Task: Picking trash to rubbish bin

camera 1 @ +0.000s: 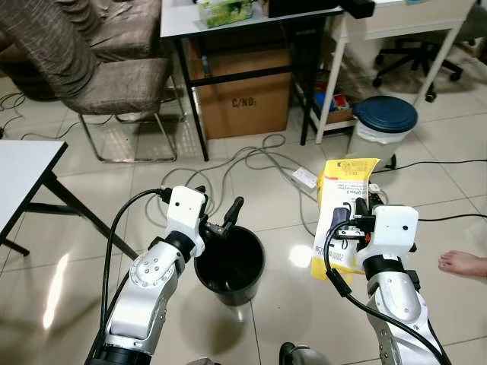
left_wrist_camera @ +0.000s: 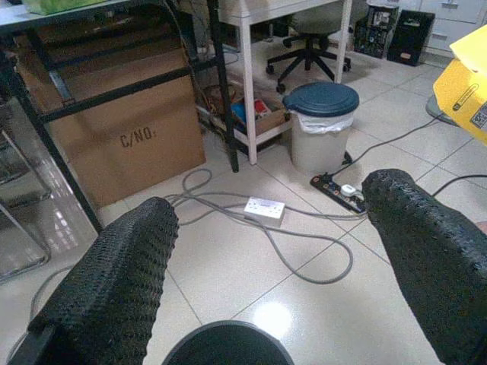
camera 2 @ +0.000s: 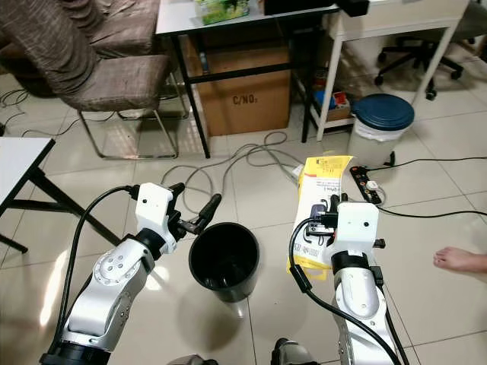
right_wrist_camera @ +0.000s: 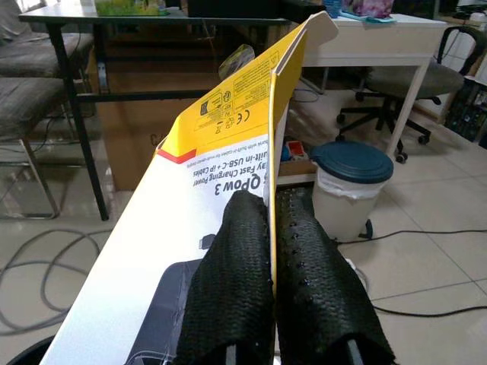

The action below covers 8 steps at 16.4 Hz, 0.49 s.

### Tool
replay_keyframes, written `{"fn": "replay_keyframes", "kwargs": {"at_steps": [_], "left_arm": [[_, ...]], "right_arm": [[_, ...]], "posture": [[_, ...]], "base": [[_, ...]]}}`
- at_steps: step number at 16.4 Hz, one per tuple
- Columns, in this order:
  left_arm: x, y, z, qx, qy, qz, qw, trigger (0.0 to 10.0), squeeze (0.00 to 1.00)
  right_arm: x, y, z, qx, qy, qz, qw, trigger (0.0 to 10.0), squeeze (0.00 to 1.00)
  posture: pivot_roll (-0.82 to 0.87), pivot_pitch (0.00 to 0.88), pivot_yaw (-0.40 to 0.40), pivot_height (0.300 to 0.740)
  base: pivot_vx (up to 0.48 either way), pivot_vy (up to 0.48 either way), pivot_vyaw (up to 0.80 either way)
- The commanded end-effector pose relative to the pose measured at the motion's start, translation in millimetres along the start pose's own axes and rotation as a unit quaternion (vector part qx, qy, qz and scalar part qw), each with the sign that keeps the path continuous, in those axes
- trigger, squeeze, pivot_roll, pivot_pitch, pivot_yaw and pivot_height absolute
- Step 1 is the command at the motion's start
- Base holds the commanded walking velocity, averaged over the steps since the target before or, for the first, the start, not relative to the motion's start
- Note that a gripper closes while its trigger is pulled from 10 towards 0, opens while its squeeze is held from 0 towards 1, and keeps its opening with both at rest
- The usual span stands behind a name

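Note:
A black round bin (camera 1: 230, 262) stands on the tiled floor right in front of me, between my arms. My left gripper (camera 1: 219, 210) is open just above the bin's far-left rim, and the bin's rim (left_wrist_camera: 228, 344) shows below its fingers (left_wrist_camera: 114, 281). My right gripper (right_wrist_camera: 270, 251) is shut on the edge of a flat yellow and white product package (camera 1: 344, 205). The package is held upright to the right of the bin, clear of the floor.
A small waste bin with a blue lid (camera 1: 384, 122) stands at the back right, with cables and a power strip (camera 1: 304, 177) on the floor nearby. A cardboard box (camera 1: 243, 95) sits under the desk, a chair (camera 1: 114, 76) stands back left, and a person's bare foot (camera 1: 463, 264) is at the right.

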<state>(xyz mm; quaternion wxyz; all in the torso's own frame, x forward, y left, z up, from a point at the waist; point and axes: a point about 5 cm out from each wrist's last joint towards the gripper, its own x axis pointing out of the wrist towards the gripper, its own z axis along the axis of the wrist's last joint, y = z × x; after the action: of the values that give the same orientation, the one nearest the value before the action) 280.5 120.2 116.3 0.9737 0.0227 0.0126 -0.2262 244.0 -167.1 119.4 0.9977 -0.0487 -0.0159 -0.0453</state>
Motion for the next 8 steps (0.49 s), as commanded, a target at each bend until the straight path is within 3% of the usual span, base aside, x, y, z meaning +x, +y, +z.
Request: {"fn": "replay_keyframes", "kwargs": {"at_steps": [1,5,8], "left_arm": [[-2.8,2.8,-1.3,-0.001,0.005,0.0,1.0,10.0,0.0],[-1.8,4.1,-2.3,-0.002,0.009,0.004,1.0,10.0,0.0],[3.4,4.3,-0.4,-0.004,0.006,0.01,1.0,10.0,0.0]], "right_arm": [[0.7,3.2,0.5,-0.002,-0.004,0.004,1.0,10.0,0.0],[4.1,5.6,1.8,-0.004,-0.008,0.005,1.0,10.0,0.0],[10.2,8.7,5.9,-0.003,-0.017,0.007,1.0,10.0,0.0]], "posture": [[-0.06,0.149,0.096,0.74],[-0.06,0.153,0.097,0.74],[-0.06,0.154,0.098,0.74]], "base": [[0.0,0.0,0.0],[0.0,0.0,0.0],[0.0,0.0,0.72]]}}
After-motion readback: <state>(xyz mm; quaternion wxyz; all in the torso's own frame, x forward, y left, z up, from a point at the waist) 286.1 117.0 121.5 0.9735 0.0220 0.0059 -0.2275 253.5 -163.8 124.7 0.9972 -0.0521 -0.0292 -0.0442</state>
